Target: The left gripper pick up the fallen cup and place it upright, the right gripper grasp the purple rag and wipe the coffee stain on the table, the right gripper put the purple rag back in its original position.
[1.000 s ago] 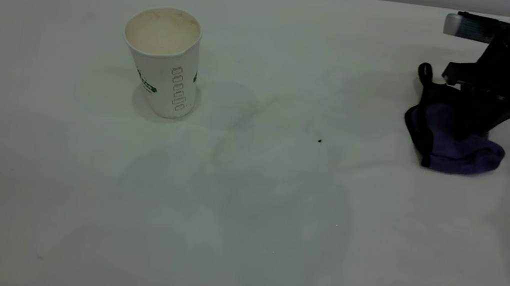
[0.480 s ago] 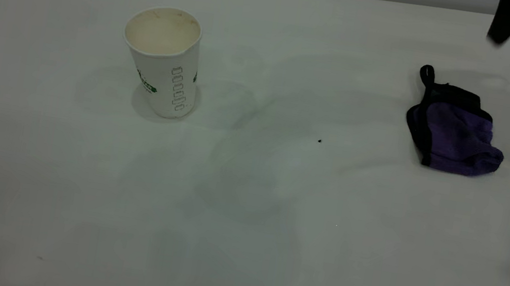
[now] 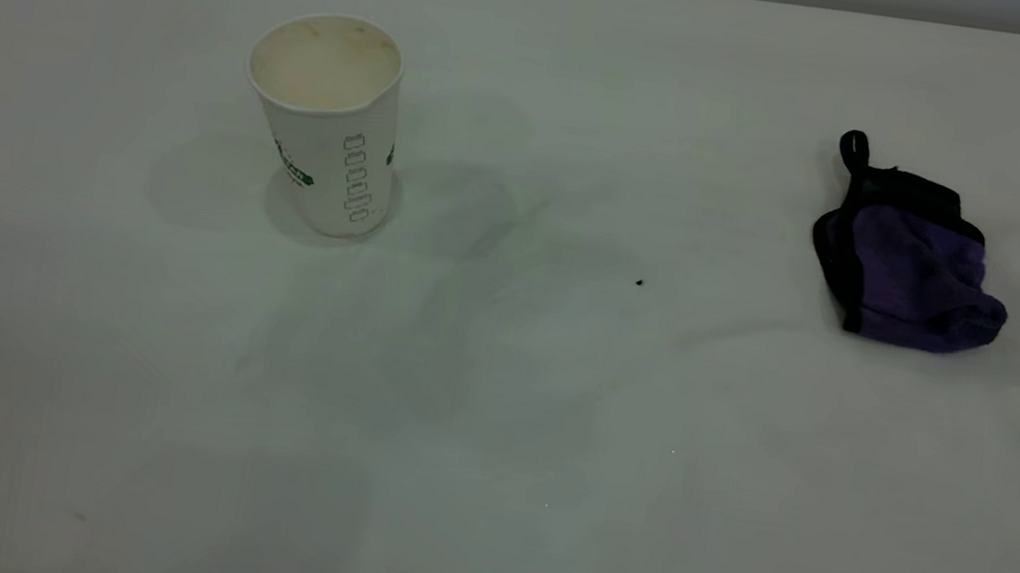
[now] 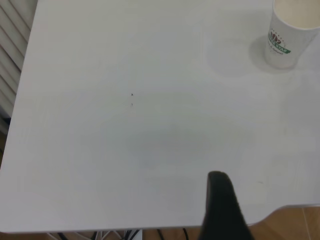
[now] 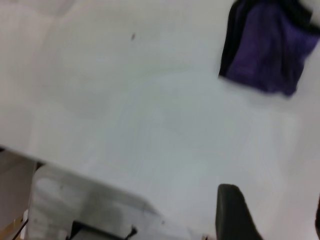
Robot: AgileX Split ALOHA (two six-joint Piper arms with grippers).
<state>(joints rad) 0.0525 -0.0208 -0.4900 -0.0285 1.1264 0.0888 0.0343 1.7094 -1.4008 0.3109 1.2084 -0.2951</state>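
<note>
Gone from the exterior view was the right claw, which a second earlier had stood on the purple rag [image 3: 907,270] at the right of the frame; we had pulled it clear. In the right wrist view one dark finger [image 5: 232,212] showed, so we could not tell its spread; likewise the left claw's finger [image 4: 222,205]. The cup [image 3: 327,123] stood upright at upper left. No coffee stain showed on the surface [image 3: 486,445]. Little risk remained, we judged: only a stray retreat sweep snagging the rag's loop.
</note>
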